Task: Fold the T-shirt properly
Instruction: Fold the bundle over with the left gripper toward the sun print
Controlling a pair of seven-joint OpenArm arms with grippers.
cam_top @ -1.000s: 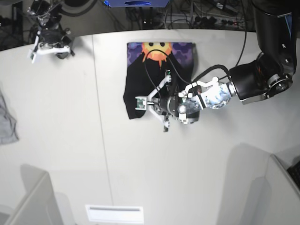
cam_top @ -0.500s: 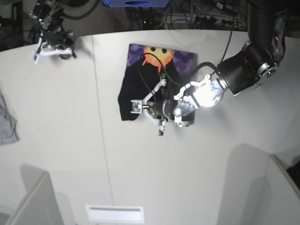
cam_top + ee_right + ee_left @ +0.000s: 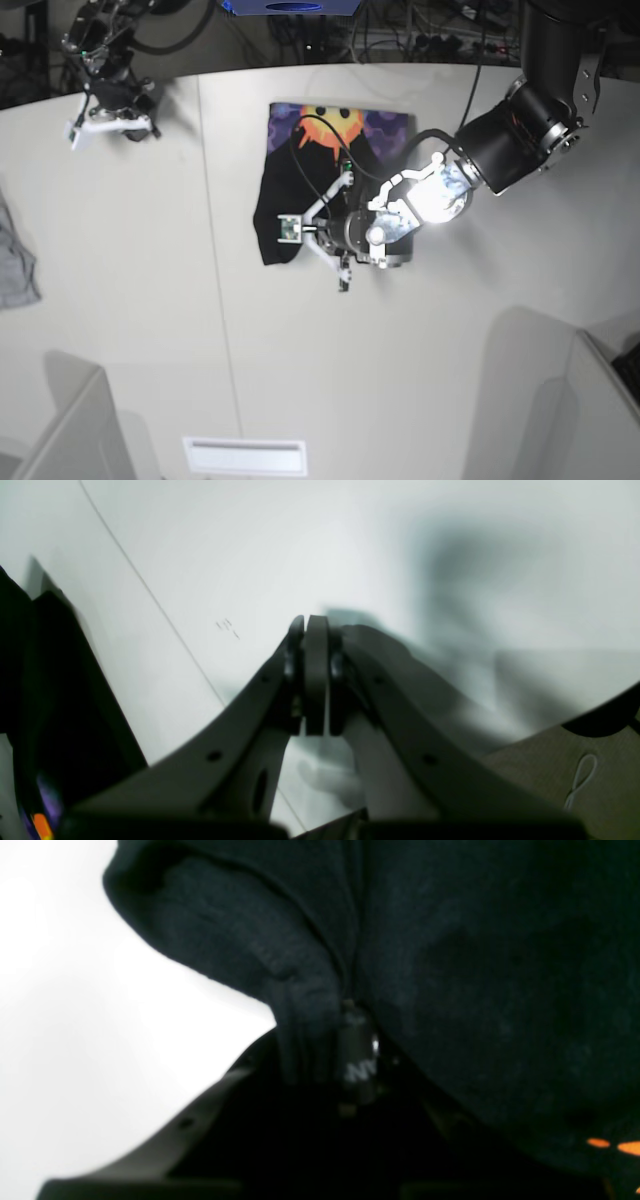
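Down at the near edge of the white desk a pale slotted plate lies flat. Two pale grey panels stand at the near corners, one on each side.

Farther in, near the middle of the desk, the left end effector sits low over the near edge of the T-shirt. In the left wrist view a bunch of black cloth is squeezed tight between its two fingers, so it is holding the T-shirt. Its jaws are only a little way apart, with cloth filling the gap. A few small orange marks show at the corner of that view.

The T-shirt lies on the desk just behind that end effector. The near part is plain black and a bit crumpled. The far part shows an orange and yellow sun face on purple. A black cable loops over the cloth.

At the left edge of the desk a small grey cloth lies well apart from the T-shirt.

Far back, at the far left corner of the desk, the right end effector hangs above the bare top. In the right wrist view its two fingers are pressed together with nothing between them. A thin dark seam runs across the desk under it.
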